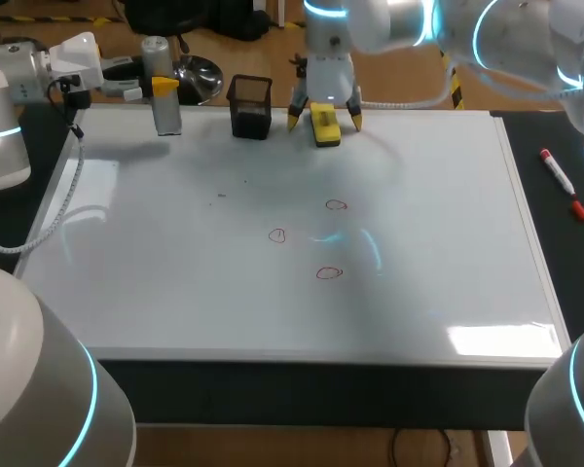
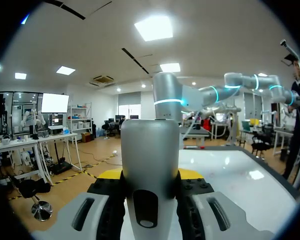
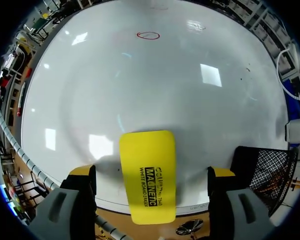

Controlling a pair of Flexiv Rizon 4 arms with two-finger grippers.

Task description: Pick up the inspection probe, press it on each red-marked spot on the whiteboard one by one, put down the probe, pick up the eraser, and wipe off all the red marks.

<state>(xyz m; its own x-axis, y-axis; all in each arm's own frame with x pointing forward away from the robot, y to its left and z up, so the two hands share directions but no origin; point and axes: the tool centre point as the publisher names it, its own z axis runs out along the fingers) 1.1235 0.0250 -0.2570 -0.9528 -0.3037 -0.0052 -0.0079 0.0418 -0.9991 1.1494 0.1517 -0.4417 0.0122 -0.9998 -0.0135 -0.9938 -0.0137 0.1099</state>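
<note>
The whiteboard [image 1: 175,272] lies flat and covers most of the worktop [image 1: 540,136]. The left arm [image 1: 19,78] comes in past the whiteboard's far left corner. The right arm [image 1: 389,24] comes in over the far edge, near the middle.

A black mesh cup [image 1: 250,107] stands on the whiteboard at its far edge, left of centre. The inspection probe [image 1: 165,112], a silver cylinder, is held upright in the air near the whiteboard's far left corner, left of the cup. The left claw [image 1: 164,88] is clenched on the probe. In the left wrist view its yellow-tipped fingers [image 2: 110,174] press on both sides of the probe.

The yellow eraser [image 1: 325,126] lies flat at the whiteboard's far edge, just right of the cup. The right claw [image 1: 325,115] hangs over the eraser, released. Its fingers [image 3: 82,172] straddle the eraser, with bare board showing on each side.

A red marker [image 1: 563,183] lies off the whiteboard's right edge on the dark worktop.

Three small red rings sit near the whiteboard's middle. One [image 1: 336,205] is farthest from the near edge, one [image 1: 277,235] is to its left, and one [image 1: 329,273] is nearest the near edge.
</note>
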